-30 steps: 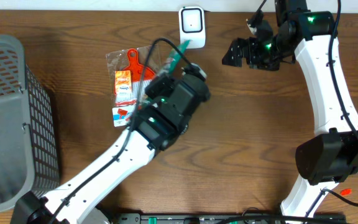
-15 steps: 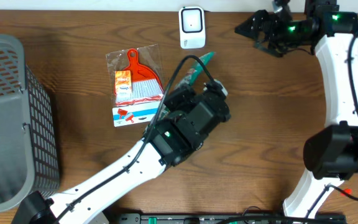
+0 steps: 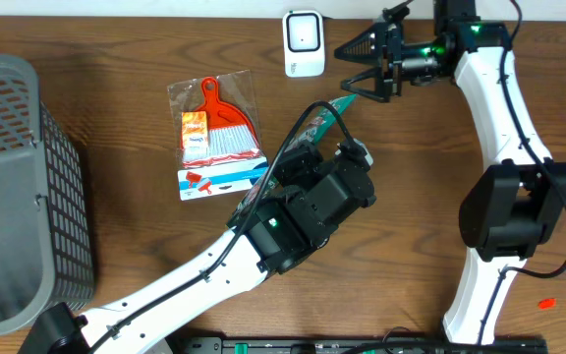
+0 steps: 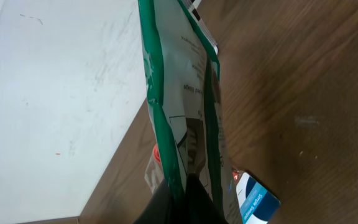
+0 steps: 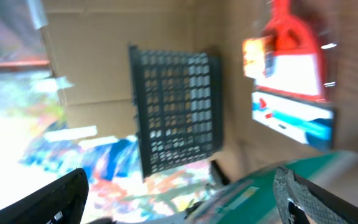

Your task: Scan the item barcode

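Above the wooden table (image 3: 430, 246), left tool (image 3: 312, 133) clamps a glossy green pouch (image 3: 343, 102); right tool (image 3: 350, 69) gapes.

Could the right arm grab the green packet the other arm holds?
Probably yes: the right gripper is open beside the free end of the green packet, nothing between them; the left gripper holds the other end.

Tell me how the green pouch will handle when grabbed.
Probably floppy: the green pouch is thin film, creased along its edge. Likely light: the left hand holds it out by one end. Its glossy surface may slip.
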Robot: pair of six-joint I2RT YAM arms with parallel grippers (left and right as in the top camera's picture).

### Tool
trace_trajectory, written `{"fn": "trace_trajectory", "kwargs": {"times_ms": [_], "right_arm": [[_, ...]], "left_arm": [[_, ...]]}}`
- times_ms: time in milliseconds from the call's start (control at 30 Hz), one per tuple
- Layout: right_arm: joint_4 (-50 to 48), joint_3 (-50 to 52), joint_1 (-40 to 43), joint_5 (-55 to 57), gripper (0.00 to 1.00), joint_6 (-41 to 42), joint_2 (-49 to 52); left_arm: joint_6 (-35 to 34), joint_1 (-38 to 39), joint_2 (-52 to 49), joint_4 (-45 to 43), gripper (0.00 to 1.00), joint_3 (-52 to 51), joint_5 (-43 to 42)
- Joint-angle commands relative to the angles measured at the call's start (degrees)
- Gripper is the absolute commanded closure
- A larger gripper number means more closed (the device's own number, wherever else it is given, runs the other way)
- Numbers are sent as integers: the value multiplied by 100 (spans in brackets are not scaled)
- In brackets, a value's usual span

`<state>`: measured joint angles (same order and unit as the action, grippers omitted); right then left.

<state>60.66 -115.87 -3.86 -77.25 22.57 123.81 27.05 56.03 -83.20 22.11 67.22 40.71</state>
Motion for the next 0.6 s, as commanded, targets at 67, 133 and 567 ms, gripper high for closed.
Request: {"fn": "trace_trajectory", "kwargs": {"times_ms": [67, 133, 567], "right_arm": [[83, -92, -59, -426, 8, -234, -33], [199, -92, -17, -155, 8, -339, -33], [2889, -114, 310, 4011, 15, -916, -46]], "left_arm": [[87, 9, 24, -2, 93, 105, 376], [127, 9, 24, -4, 93, 105, 393], [120, 9, 24, -7, 93, 105, 363]]}}
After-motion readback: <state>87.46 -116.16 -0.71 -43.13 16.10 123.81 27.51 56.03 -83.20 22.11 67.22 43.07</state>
